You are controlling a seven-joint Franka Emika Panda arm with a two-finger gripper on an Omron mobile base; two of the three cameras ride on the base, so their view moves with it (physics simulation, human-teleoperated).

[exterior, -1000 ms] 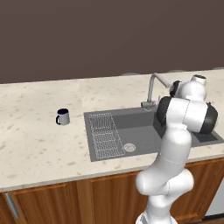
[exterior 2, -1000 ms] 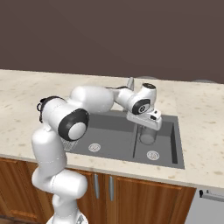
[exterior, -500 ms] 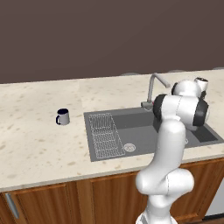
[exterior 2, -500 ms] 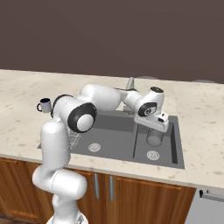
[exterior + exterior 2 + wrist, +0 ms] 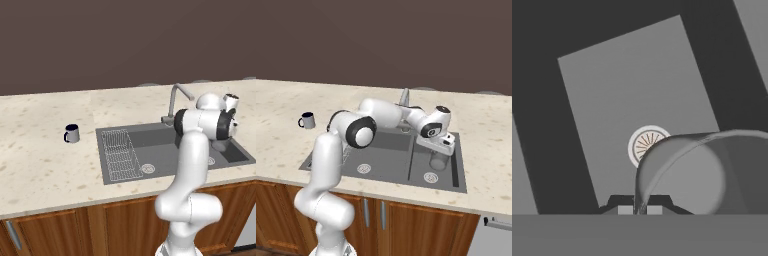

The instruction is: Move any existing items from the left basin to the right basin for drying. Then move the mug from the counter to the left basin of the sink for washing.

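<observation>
My gripper (image 5: 438, 151) hangs over the right basin (image 5: 420, 166), shut on the rim of the plain grey cup (image 5: 439, 160). In the hand view the fingertips of the gripper (image 5: 639, 210) pinch the cup (image 5: 712, 172) by its wall, and its open mouth faces the camera. Below it lie the right basin's floor (image 5: 612, 100) and round drain (image 5: 646, 143). The left basin (image 5: 155, 145) holds a wire rack (image 5: 120, 156). On the counter (image 5: 45, 165), left of the sink, the mug (image 5: 71, 133) stands upright, also seen as the mug (image 5: 306, 120).
The curved faucet (image 5: 178, 98) rises behind the sink, close to my forearm. A dark wall runs along the back of the counter. Brown cabinets (image 5: 406, 220) sit under the counter's front edge.
My arm has swung to the right and carried the cup from just right of the sink's divider to further right above the right basin, a little lower. The mug has not moved.
</observation>
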